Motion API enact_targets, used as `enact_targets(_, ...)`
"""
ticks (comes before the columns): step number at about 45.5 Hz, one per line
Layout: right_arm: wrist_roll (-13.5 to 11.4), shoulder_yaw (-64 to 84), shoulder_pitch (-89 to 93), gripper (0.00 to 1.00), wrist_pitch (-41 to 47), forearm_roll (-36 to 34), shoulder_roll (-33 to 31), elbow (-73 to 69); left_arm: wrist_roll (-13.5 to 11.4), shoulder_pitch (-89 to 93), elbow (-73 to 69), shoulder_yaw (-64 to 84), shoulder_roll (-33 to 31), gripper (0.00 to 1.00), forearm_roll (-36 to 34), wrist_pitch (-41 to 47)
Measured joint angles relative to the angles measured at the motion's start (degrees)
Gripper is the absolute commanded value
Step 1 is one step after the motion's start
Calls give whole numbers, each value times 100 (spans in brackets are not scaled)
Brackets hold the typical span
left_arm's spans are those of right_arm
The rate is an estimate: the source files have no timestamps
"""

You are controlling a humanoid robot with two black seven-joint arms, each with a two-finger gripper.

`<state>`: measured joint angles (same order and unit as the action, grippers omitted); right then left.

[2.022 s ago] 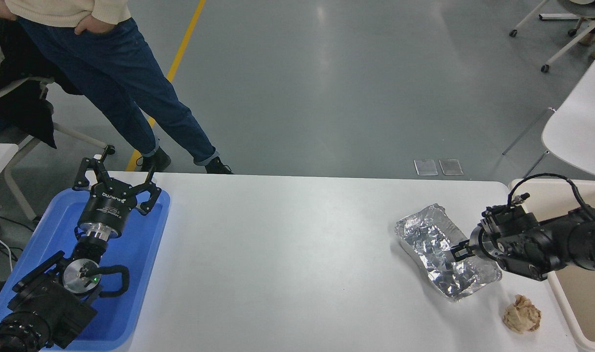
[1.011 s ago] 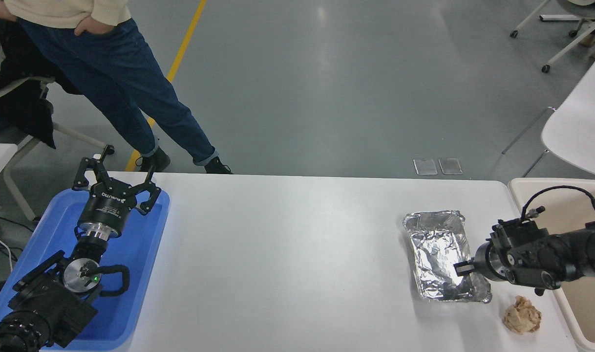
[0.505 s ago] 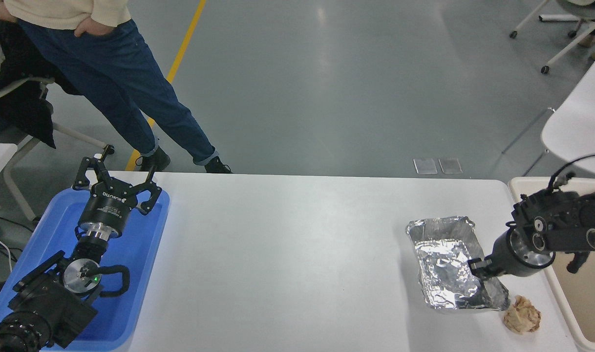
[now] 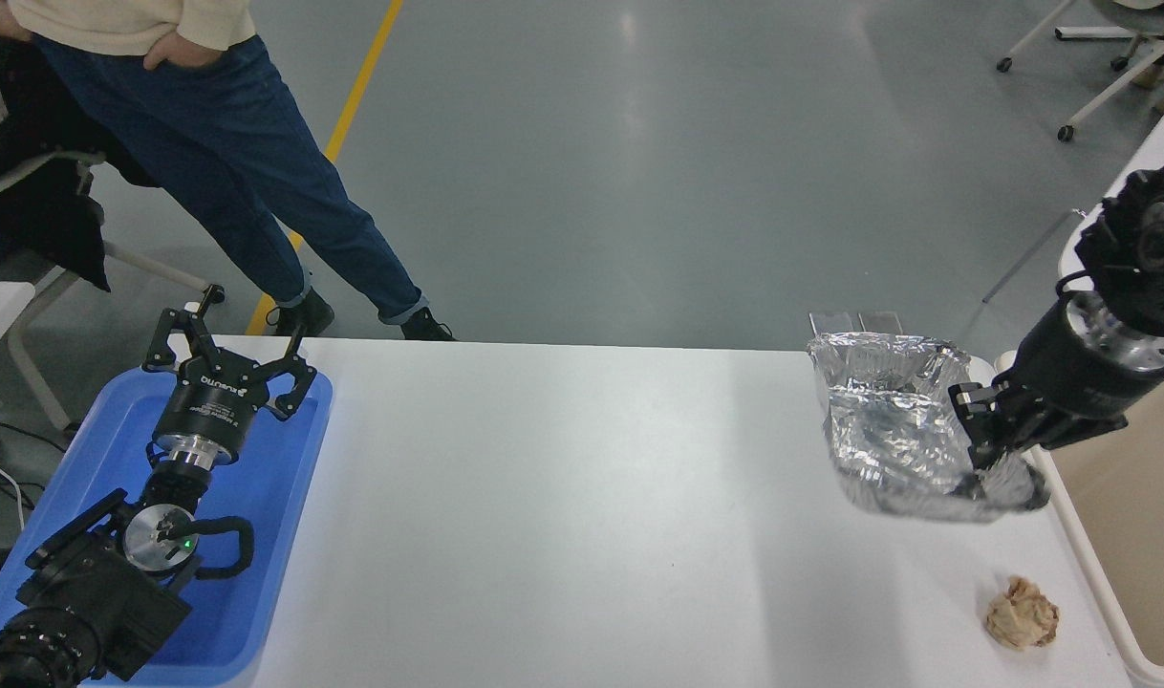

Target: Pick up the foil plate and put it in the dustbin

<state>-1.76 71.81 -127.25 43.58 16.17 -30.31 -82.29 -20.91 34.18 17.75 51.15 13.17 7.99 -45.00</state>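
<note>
Right arm entering from the upper right edge, angled down and to the left over the right end of the counter (image 4: 563, 497). Right gripper (image 4: 985, 449) with jaws closed on the right rim of the foil plate (image 4: 893, 420), plate lifted clear of the counter and tilted, open side toward the camera. Dustbin (image 4: 1112, 535) just beside the counter's right edge, to the right of the plate. Crumpled paper ball (image 4: 1022, 612) on the counter below the plate, near the right corner. Left arm parked at lower left, left gripper (image 4: 230, 336) with jaws spread wide over the blue tray (image 4: 276, 478), holding nothing. Person (image 4: 228, 162) standing at the far left side.
</note>
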Motion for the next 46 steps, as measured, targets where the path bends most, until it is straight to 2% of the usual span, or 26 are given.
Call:
enact_targets(17,1,563,-1201,0,120,-324,-32,-49,0,-3,0,0,1,100,1,0)
enact_targets(33,2,921,-1621,0,137,-386,-84,-44,-1,1,0,0,1,100,1,0)
enact_targets(46,-17,1650,-1638,0,141,-269,-646,269,-1,2,0,0,2,100,1,0)
